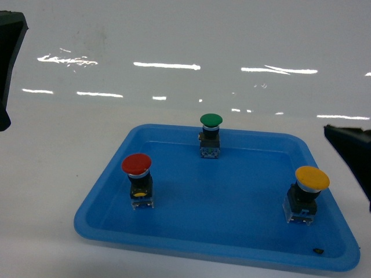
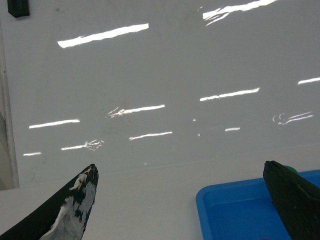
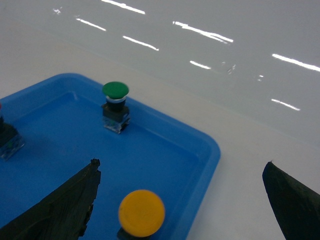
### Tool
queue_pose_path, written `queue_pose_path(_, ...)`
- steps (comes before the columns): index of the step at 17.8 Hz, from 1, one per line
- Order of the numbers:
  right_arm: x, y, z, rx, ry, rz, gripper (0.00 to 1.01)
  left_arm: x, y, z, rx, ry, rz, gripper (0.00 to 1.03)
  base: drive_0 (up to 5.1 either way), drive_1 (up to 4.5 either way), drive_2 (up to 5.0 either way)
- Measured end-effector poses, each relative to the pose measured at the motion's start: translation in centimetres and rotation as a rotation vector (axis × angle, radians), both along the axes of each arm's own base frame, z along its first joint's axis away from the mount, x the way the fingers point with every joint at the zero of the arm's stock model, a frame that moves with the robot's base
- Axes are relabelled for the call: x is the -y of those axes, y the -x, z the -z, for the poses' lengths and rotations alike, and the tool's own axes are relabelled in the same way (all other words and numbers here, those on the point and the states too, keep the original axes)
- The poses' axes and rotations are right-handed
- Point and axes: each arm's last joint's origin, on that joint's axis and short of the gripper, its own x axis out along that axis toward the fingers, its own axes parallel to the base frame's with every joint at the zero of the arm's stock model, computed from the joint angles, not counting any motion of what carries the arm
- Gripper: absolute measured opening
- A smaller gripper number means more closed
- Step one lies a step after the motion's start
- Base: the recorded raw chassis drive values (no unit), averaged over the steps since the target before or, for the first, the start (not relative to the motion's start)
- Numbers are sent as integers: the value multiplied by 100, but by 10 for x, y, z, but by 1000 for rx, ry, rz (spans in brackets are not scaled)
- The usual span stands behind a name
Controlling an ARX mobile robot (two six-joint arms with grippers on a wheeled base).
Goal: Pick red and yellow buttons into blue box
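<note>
The blue box (image 1: 98, 227) is a shallow tray on the white table. Inside it the red button (image 1: 137, 164) stands upright at the left and the yellow button (image 1: 312, 178) at the right. My left gripper (image 2: 180, 166) is open and holds nothing, over bare table off the box's far left corner (image 2: 235, 210). My right gripper (image 3: 181, 164) is also open and holds nothing; it straddles the box's right rim (image 3: 212, 150), with the yellow button (image 3: 141, 212) just inside its left finger. In the head view both grippers show only at the frame edges.
A green button (image 1: 211, 120) stands upright against the box's far wall, also in the right wrist view as the green button (image 3: 115, 90). A small dark speck (image 1: 317, 251) lies in the box's near right corner. Glossy white table surrounds the box.
</note>
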Motion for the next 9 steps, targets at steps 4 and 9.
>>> queue_pose_path(4,-7,-3,13,-26,11,-27,98,0,0,0,0,0,0,98,0,0,0)
queue_pose_path(9,-11,-4,26,-76,65,-17,98,0,0,0,1,0,0,98,0,0,0)
